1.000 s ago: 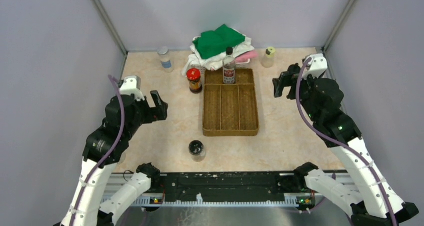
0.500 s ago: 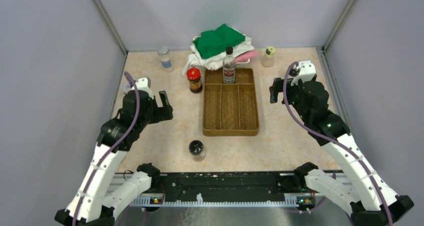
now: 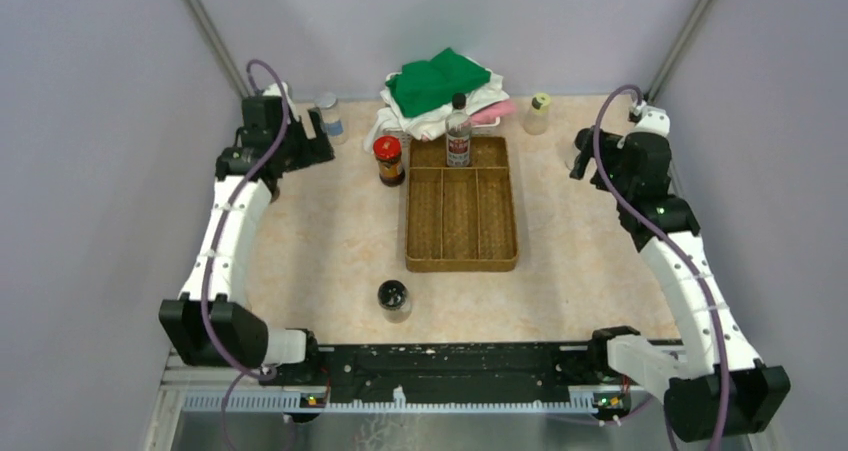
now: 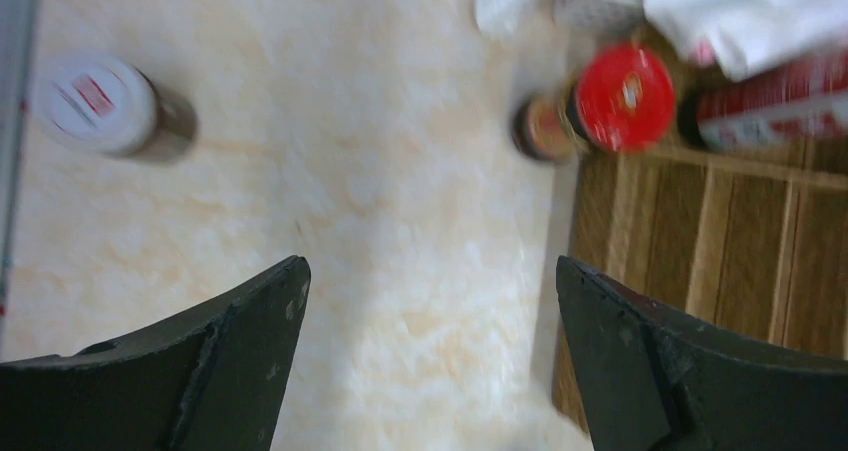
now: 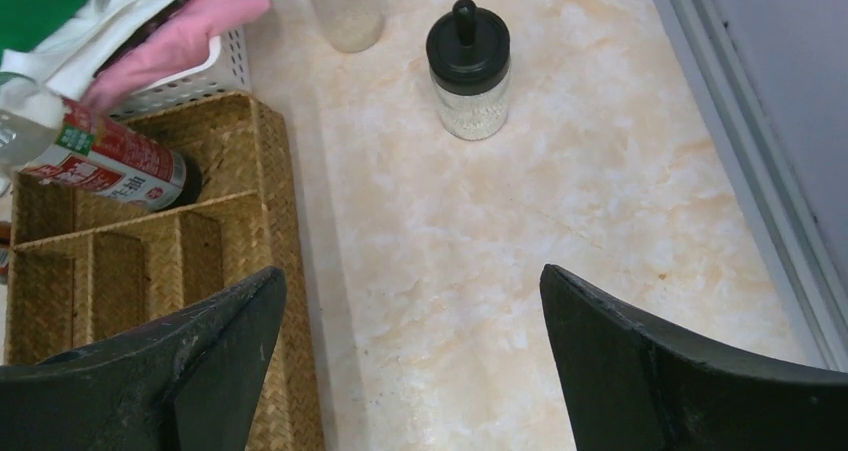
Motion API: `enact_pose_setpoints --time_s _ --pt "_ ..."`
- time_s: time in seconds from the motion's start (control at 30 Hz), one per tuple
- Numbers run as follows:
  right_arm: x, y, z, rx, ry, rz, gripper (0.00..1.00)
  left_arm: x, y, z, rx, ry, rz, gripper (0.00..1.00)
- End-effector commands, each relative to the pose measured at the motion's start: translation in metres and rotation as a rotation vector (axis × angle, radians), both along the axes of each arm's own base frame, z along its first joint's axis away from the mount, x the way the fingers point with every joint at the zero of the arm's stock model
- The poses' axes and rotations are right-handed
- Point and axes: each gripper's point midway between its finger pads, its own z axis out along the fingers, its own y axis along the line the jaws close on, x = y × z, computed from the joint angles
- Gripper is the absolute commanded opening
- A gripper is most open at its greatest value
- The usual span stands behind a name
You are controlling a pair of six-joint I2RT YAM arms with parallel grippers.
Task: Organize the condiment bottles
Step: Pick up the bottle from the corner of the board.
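A tall clear black-capped bottle [image 3: 458, 131] with a red label [image 5: 100, 161] stands in the far compartment of the brown tray [image 3: 462, 259]. Left of the tray is a red-lidded jar [image 3: 388, 158] [image 4: 625, 96]. A grey-lidded jar [image 3: 328, 114] is at the far left, a yellowish-lidded bottle [image 3: 538, 112] [image 5: 345, 6] at the far right, and a black-lidded jar [image 3: 393, 297] near the front. A white-lidded jar [image 4: 95, 104] stands by the left wall. A black-capped shaker [image 5: 469, 66] sits ahead of my right gripper [image 5: 411, 273]. My left gripper [image 4: 430, 266] hovers over bare table; both are open and empty.
A pile of green and white cloths [image 3: 440, 86] with a pink one lies in a white basket [image 5: 190, 71] behind the tray. Grey walls close in the left, right and far sides. The tray's three long near compartments [image 3: 462, 216] hold nothing.
The left arm has stretched toward the far side: the left gripper went from mid-left to the far left corner, the right gripper moved down and right. Both stayed open.
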Motion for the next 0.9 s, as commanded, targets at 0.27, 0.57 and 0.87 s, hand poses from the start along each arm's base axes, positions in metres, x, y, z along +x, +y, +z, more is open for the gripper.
enact_pose_setpoints --time_s 0.27,0.57,0.87 --pt "0.078 0.020 0.021 0.076 0.024 0.071 0.95 0.128 0.037 0.062 -0.003 -0.195 0.017 0.99" --pt "0.124 0.042 0.032 0.109 0.003 0.166 0.93 0.181 0.068 0.014 0.031 -0.201 0.044 0.99" --pt "0.139 0.062 -0.002 0.189 0.055 0.227 0.92 0.210 0.073 -0.011 0.084 -0.284 0.035 0.99"
